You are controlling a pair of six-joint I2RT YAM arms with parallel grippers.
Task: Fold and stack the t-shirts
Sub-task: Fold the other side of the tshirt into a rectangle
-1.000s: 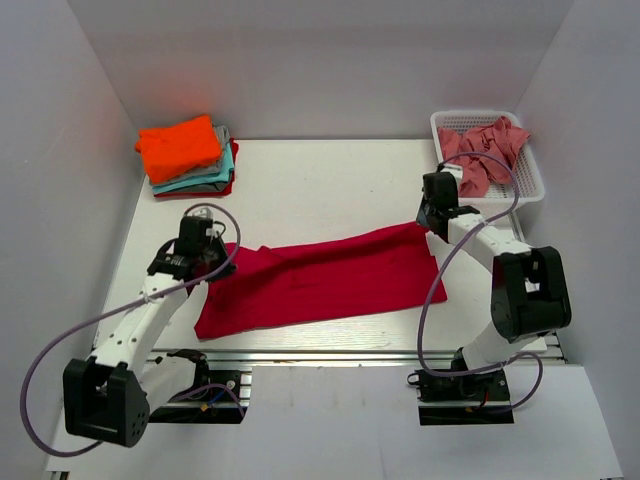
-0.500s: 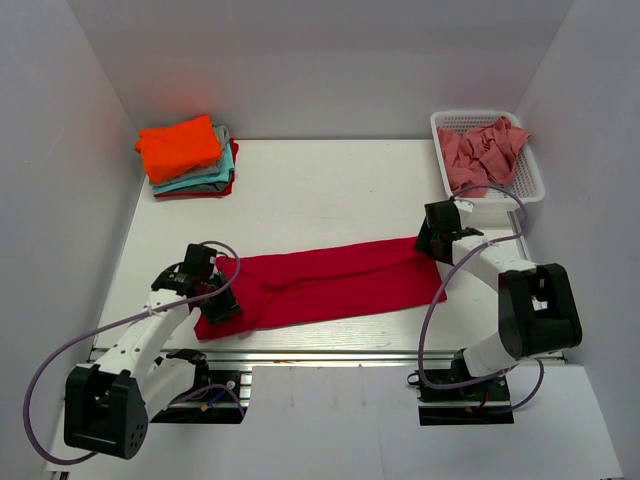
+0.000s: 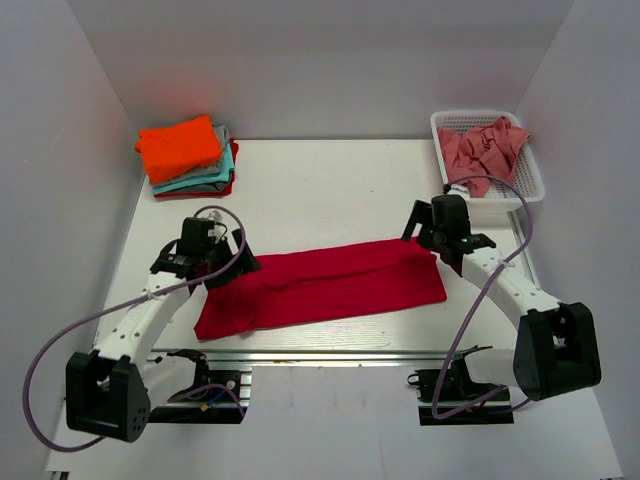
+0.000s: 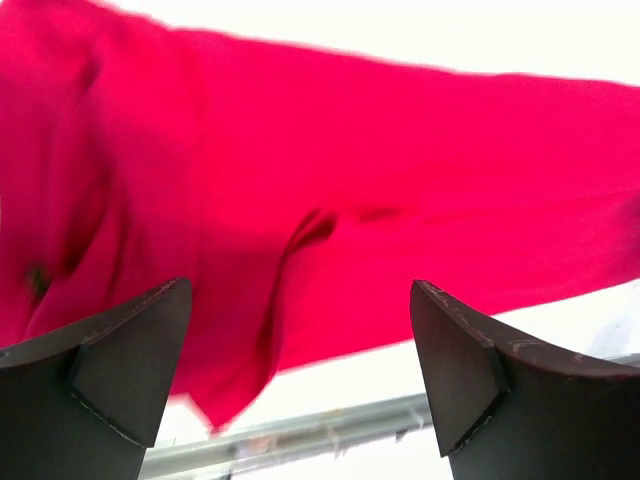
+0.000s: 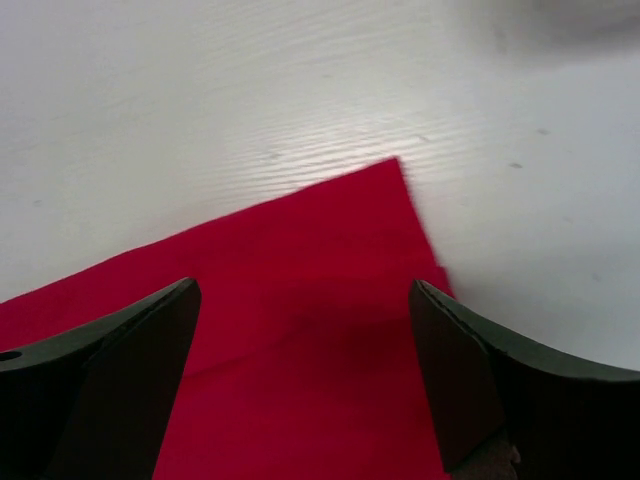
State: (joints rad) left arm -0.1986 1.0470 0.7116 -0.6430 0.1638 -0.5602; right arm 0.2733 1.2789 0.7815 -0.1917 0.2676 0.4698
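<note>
Our left fingers [image 4: 110,370] and right fingers [image 5: 490,390] both gape wide, holding nothing, over the two ends of the crimson shirt [image 3: 330,285], which lies in a long strip on the near bench [image 3: 320,190], well apart from the stack [image 3: 180,148] far left and the basket [image 3: 475,114] far right.

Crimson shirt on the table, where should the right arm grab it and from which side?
Probably the far right corner of the crimson shirt, coming down from above on its right side. That corner lies flat and sharp with bare table beside it, and the open right gripper hangs over it; the left end is rumpled.
</note>
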